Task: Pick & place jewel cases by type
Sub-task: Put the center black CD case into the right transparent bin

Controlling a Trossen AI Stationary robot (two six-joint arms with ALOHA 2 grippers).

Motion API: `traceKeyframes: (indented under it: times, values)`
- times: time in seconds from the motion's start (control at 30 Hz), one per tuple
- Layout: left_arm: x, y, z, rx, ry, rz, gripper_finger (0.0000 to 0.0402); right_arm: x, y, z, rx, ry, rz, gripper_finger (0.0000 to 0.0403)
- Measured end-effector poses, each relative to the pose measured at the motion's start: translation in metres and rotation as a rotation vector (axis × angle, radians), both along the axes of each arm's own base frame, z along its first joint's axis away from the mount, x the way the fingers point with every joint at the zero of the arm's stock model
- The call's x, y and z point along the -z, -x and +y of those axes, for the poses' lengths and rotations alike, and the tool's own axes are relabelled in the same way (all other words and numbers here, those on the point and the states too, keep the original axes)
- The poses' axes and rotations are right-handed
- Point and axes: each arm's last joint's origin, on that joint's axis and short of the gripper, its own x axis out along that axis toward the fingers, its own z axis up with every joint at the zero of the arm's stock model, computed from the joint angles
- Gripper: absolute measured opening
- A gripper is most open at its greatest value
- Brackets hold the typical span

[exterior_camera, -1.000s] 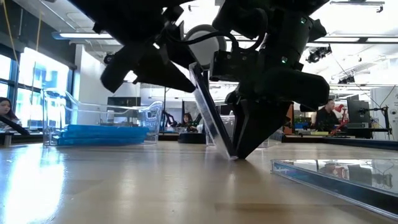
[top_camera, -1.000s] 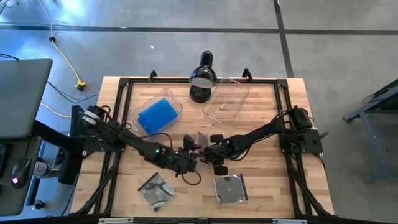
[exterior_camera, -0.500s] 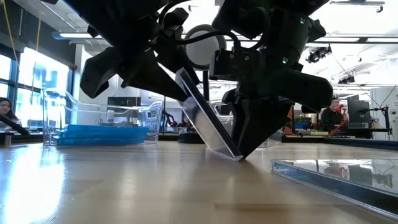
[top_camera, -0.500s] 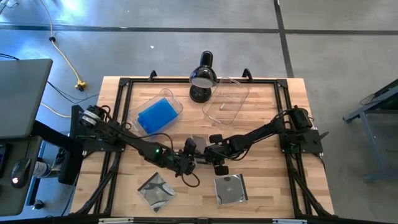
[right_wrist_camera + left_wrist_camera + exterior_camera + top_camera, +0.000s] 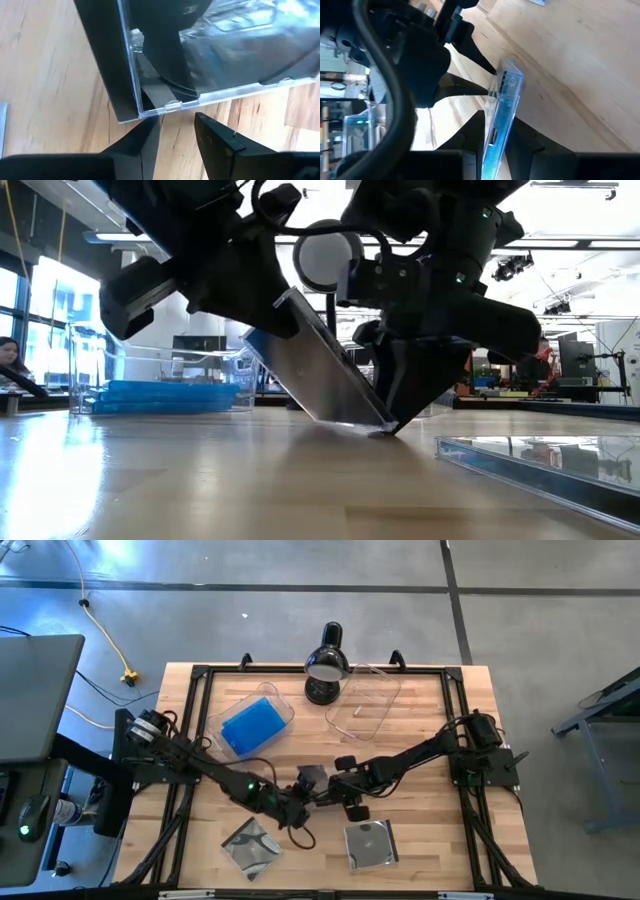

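A clear jewel case (image 5: 320, 375) stands slanted in the middle of the table, its lower edge (image 5: 375, 425) on the wood. My left gripper (image 5: 293, 802) is shut on its raised end. My right gripper (image 5: 177, 125) stands open at the case's lower edge, fingertips on the table, with nothing between them. Two more clear jewel cases (image 5: 250, 845) (image 5: 370, 843) lie flat near the front edge. Blue jewel cases (image 5: 250, 725) lie stacked in a clear tub at the back left. My left gripper pinches the case's raised edge (image 5: 504, 100) between its two fingers, one on each flat face. It comes slanting down from the table's left. The case leans toward the left arm with its lower edge on the table. My right gripper has one fingertip (image 5: 150, 131) right at the case's lower corner (image 5: 167, 106). The fingers point down at the table from the right side. Whether the tip touches the corner I cannot tell.
An empty clear tub (image 5: 362, 700) and a black desk lamp (image 5: 325, 665) stand at the back of the table. Bare wood lies to the left and right of the arms. People sit in the room beyond the table.
My left gripper has gone toward the table's left and taken hold of the case's raised edge. The case has tipped from nearly upright to a lower slant toward the left, while its lower edge has stayed on the table by my right gripper.
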Motion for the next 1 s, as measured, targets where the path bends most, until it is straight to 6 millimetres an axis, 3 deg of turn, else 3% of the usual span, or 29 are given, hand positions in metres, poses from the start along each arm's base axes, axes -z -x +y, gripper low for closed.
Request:
traceKeyframes:
  times: [0.47, 0.73, 1.0]
  values:
    - [-0.002, 0.003, -0.006, -0.045, -0.041, -0.038, 0.0055, -0.038, 0.015, -0.001, -0.056, -0.085, 0.005, 0.0124]
    - [-0.003, 0.002, -0.006, -0.048, -0.048, -0.039, 0.0055, -0.046, 0.022, -0.003, -0.021, -0.065, 0.035, 0.0124]
    - [-0.020, -0.007, -0.010, -0.063, -0.037, -0.095, 0.0055, -0.047, 0.034, -0.006, -0.012, -0.037, 0.132, 0.0124]
